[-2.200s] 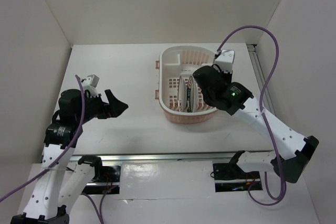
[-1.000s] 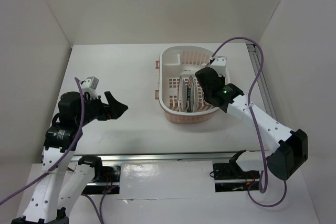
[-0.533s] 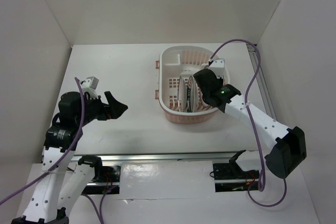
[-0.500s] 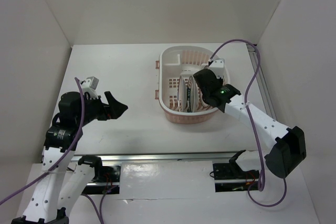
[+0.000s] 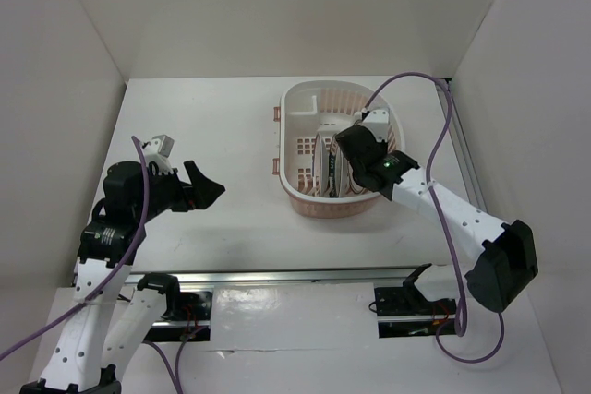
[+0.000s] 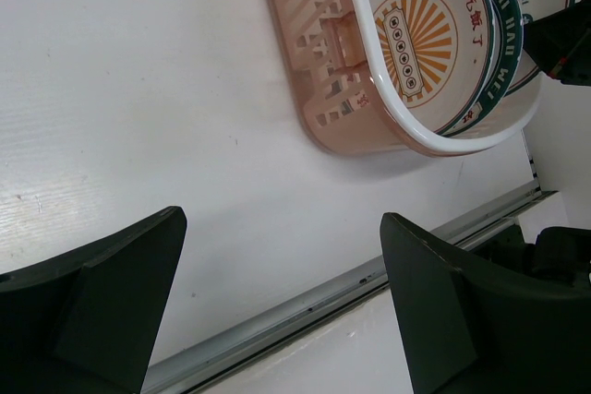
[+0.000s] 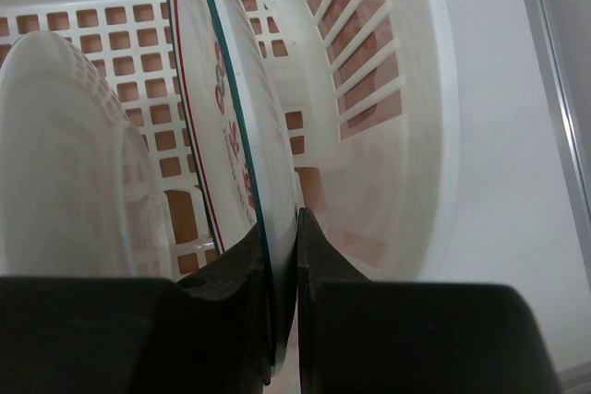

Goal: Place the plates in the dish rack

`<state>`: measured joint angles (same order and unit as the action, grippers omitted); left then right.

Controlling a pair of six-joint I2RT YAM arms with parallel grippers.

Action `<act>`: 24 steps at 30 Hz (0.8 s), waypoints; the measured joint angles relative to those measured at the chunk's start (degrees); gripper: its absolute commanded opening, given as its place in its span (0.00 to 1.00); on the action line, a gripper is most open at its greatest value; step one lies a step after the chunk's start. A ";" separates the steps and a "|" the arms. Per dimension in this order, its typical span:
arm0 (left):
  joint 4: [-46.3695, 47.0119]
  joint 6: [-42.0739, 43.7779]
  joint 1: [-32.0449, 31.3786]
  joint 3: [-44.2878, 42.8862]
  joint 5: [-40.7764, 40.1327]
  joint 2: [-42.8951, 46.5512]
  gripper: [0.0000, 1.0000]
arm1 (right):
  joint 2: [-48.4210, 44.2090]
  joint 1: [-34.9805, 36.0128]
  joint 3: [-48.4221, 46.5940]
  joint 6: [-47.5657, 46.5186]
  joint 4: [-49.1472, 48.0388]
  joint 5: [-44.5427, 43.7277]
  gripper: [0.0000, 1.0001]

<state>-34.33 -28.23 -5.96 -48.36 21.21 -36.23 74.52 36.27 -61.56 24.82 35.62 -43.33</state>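
Note:
The pink-and-white dish rack (image 5: pixel 294 99) stands at the table's back right. Two plates stand on edge in it: the orange sunburst plate (image 6: pixel 420 39) and, behind it, the teal-banded plate (image 6: pixel 503 54). My right gripper (image 5: pixel 345 149) is inside the rack, to the right of them, shut on the rim of a third plate (image 7: pixel 235 108) with red characters, held on edge. In the right wrist view the jaws (image 7: pixel 284 228) pinch its lower rim, and a neighbouring plate (image 7: pixel 74 163) stands to the left. My left gripper (image 5: pixel 211 187) is open and empty over the table's left side (image 6: pixel 282 219).
The rack's slotted right wall (image 7: pixel 369 89) is close beside the held plate. A metal rail (image 5: pixel 305 274) runs along the table's near edge. White walls enclose the table at the back and both sides.
My right gripper has moved left and further into the rack with the plate, closer to the two standing plates. The left arm has not moved.

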 measured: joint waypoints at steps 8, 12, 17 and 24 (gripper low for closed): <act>0.00 0.00 0.00 0.00 0.00 0.00 1.00 | 0.35 0.85 0.15 0.87 0.28 -1.09 0.00; 0.00 0.00 0.00 0.00 0.00 0.00 1.00 | 1.77 1.66 0.20 1.62 0.52 -1.84 0.00; 0.00 0.00 -0.13 0.00 0.00 0.00 1.00 | 2.14 2.01 0.20 2.62 0.74 -2.54 0.00; 0.00 0.00 -0.59 0.00 0.02 0.00 1.00 | 2.25 2.01 0.20 3.23 0.85 -2.73 0.03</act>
<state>-34.33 -28.23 -6.55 -48.36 21.23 -36.23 76.77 38.28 -61.36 28.05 36.47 -46.06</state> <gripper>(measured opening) 1.000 0.144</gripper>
